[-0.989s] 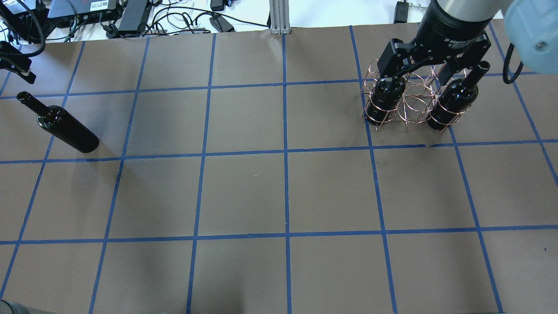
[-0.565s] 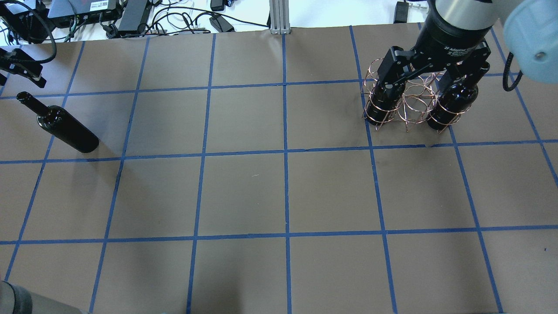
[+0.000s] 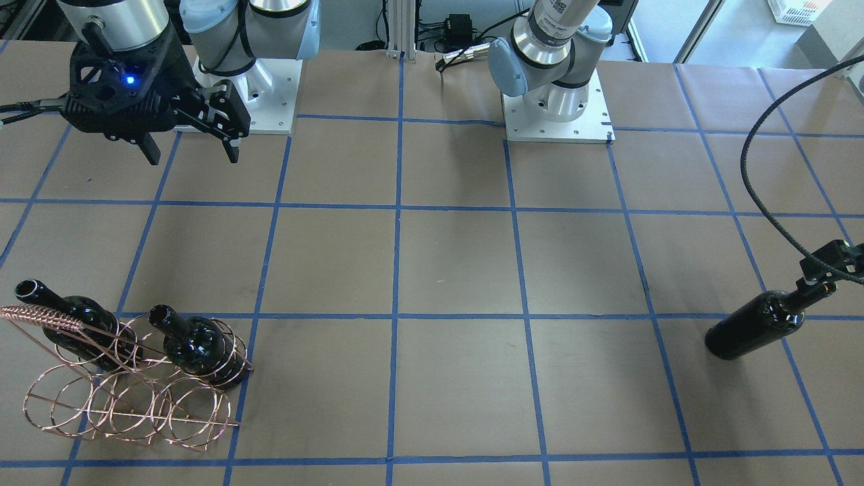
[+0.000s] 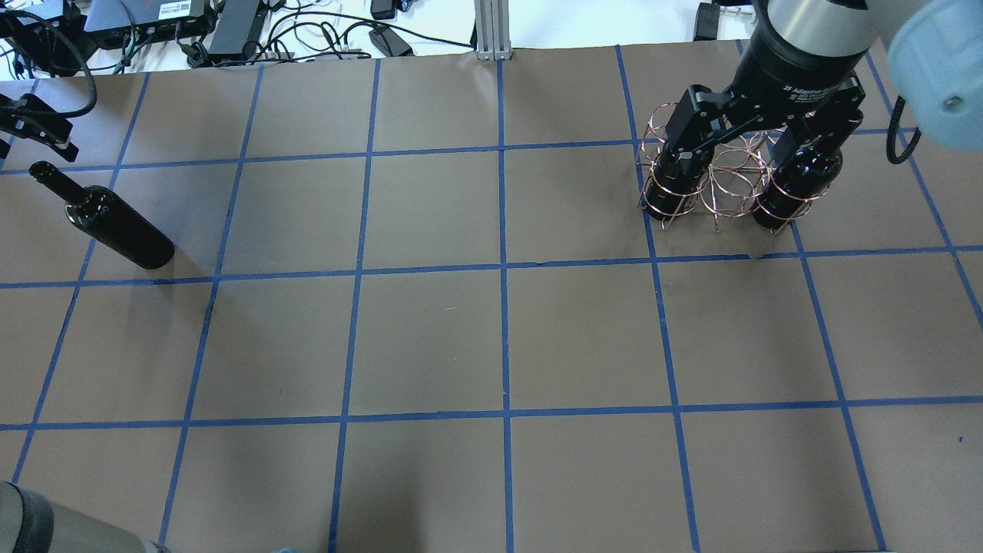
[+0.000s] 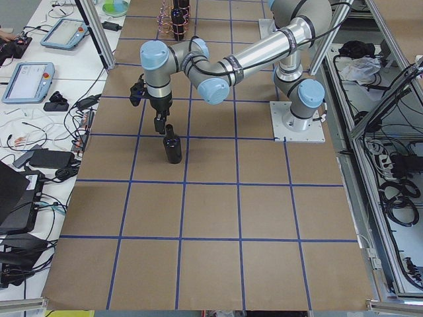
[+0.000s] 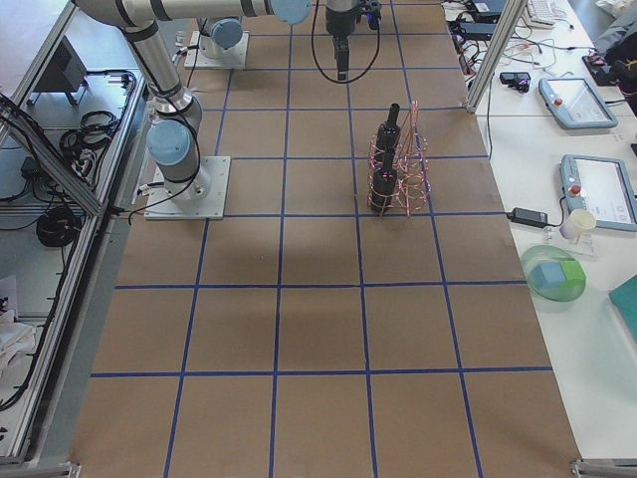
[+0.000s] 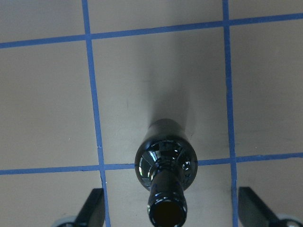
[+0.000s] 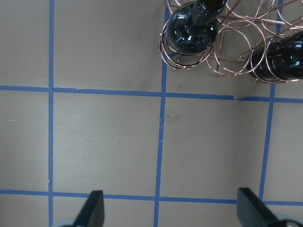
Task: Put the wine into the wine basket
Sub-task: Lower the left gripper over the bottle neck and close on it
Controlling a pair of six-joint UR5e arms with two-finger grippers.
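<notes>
One wine bottle (image 4: 115, 226) stands upright on the table's left side. It also shows in the front-facing view (image 3: 756, 331) and the exterior left view (image 5: 173, 146). My left gripper (image 4: 34, 130) is open just over its neck. In the left wrist view the bottle's mouth (image 7: 166, 213) sits between the spread fingers (image 7: 92, 210). The copper wire wine basket (image 3: 128, 398) stands far right (image 4: 722, 188) with two bottles in it (image 3: 74, 320) (image 3: 196, 344). My right gripper (image 4: 736, 152) is open and empty, high above the table (image 3: 194, 156); in its wrist view the basket (image 8: 236, 56) lies ahead.
Cables and power boxes (image 4: 230, 23) lie beyond the far edge, next to an aluminium post (image 4: 491, 31). The two arm bases (image 3: 557, 101) (image 3: 250, 94) stand on the robot's side. A black cable (image 3: 763, 175) loops from the left arm. Blue tape lines grid the brown tabletop.
My left gripper has shifted a little closer to the bottle's neck. My right gripper has drifted slightly over the basket and stays open. No bottle has moved.
</notes>
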